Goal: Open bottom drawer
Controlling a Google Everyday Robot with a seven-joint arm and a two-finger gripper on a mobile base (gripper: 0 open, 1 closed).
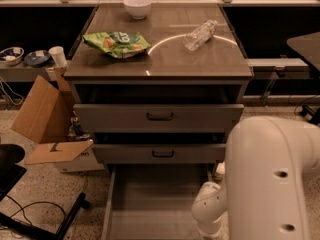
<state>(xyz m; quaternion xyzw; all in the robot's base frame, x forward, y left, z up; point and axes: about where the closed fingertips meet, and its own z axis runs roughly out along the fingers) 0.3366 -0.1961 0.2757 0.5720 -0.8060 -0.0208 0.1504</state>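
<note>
The grey cabinet has three drawers. The top drawer front [159,117] and the middle drawer front [160,153] each show a black loop handle and stand slightly out. The bottom drawer [152,204] is pulled far out, its plain grey tray running to the lower edge of the view; its front and handle are out of view. My white arm [270,179] fills the lower right, with a joint [210,209] beside the tray's right wall. My gripper is out of view below the frame.
On the cabinet top lie a green chip bag [116,43], a clear plastic bottle [200,34] and a white bowl [137,6]. An open cardboard box [47,121] stands on the floor at left, a chair base [30,219] at lower left, a table edge [305,46] at right.
</note>
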